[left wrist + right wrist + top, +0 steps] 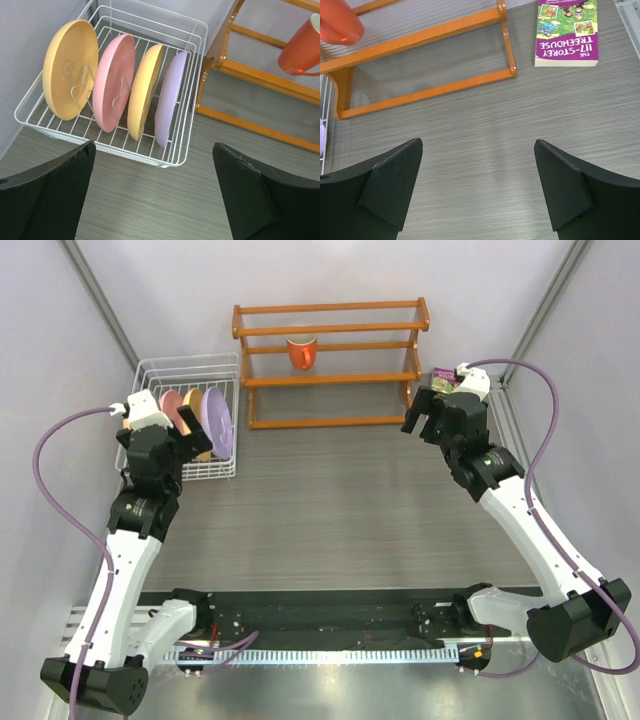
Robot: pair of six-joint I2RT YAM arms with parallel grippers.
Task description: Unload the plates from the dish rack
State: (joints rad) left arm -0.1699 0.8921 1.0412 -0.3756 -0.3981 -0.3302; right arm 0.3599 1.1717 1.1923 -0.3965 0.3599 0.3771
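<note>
The white wire dish rack [190, 361] stands at the far left against the wall. Four plates stand upright in its slots: an orange-tan plate [67, 67], a pink plate [114, 82], a second orange-tan plate [144, 90] and a lavender plate [170, 97] at the right end. The lavender plate also shows in the top view [221, 420]. My left gripper [154, 145] is open and empty, above the rack's near edge [150, 159] in front of the plates. My right gripper [478, 142] is open and empty over bare table at the far right [424, 425].
An orange-brown wooden shelf rack [330, 365] stands at the back centre with an orange-red mug [302, 352] on it. A purple book [566, 32] lies at the far right beside the shelf. Grey walls close in on both sides.
</note>
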